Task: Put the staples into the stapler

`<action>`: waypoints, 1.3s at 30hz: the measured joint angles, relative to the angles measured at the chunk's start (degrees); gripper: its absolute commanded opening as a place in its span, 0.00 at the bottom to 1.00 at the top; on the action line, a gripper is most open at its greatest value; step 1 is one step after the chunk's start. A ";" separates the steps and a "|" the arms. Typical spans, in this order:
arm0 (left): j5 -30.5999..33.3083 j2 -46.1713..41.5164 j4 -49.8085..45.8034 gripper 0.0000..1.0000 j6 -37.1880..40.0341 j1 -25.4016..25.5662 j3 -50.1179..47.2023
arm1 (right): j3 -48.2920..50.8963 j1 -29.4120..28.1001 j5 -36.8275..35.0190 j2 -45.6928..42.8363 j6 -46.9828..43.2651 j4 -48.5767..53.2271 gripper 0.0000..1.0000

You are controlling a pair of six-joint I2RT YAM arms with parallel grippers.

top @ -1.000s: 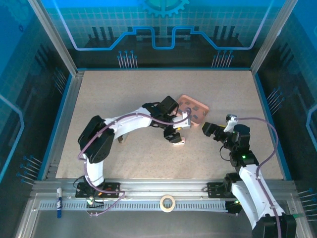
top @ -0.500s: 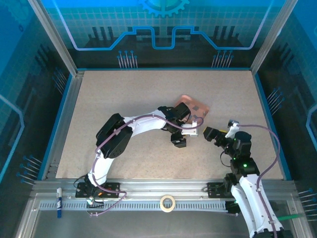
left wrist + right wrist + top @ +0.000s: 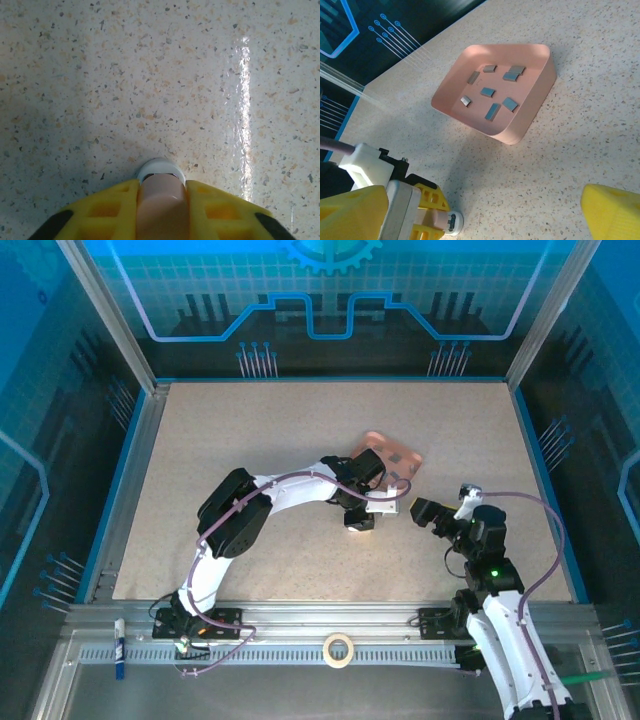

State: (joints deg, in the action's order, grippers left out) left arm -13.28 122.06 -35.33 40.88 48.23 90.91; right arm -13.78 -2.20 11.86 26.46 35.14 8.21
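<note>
My left gripper [image 3: 162, 187] is shut on a small pink stapler [image 3: 161, 200] with a white end, its nose pointing down at the tabletop. From the right wrist view the same stapler [image 3: 447, 223] sits low over the table in the left gripper [image 3: 427, 217]. Several tiny dark grey staples [image 3: 492, 111] lie scattered in the salmon-pink tray [image 3: 530, 115]. My right gripper [image 3: 485, 217] is open and empty, facing the tray. From above, the left gripper [image 3: 360, 519] is just in front of the tray [image 3: 400, 458], and the right gripper [image 3: 425, 511] is to its right.
The speckled beige table [image 3: 250, 440] is framed by aluminium rails. A roll of tape [image 3: 339, 648] and a marker [image 3: 119, 645] lie on the near rail, outside the work surface.
The left arm has swung its elbow to the right, and its wrist now covers part of the tray; its gripper stayed near the same spot. The right gripper shifted slightly nearer.
</note>
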 measured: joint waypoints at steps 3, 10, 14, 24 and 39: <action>-0.35 -1.75 2.43 0.17 -0.02 -0.37 -2.58 | -0.94 0.02 1.33 2.89 -0.17 0.28 1.00; -8.94 -16.52 16.15 0.15 -2.23 -4.55 -20.17 | -5.77 -0.11 8.70 15.43 -0.66 -2.45 1.00; -14.43 -26.32 28.30 0.14 -3.74 -7.41 -31.08 | -8.85 -2.54 13.62 22.16 -1.73 -4.39 0.96; -21.62 -32.41 48.74 0.13 -8.00 -9.27 -44.19 | -15.87 -13.99 23.26 31.71 -5.40 -5.68 0.83; -24.72 -32.98 61.88 0.14 -12.46 -9.84 -46.51 | -15.87 -15.80 24.15 32.24 -5.35 -5.86 0.73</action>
State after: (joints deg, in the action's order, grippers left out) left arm -38.00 89.08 26.55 28.42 38.39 44.40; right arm -29.65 -18.00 36.01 58.70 29.78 2.35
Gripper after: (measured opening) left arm 0.221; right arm 0.744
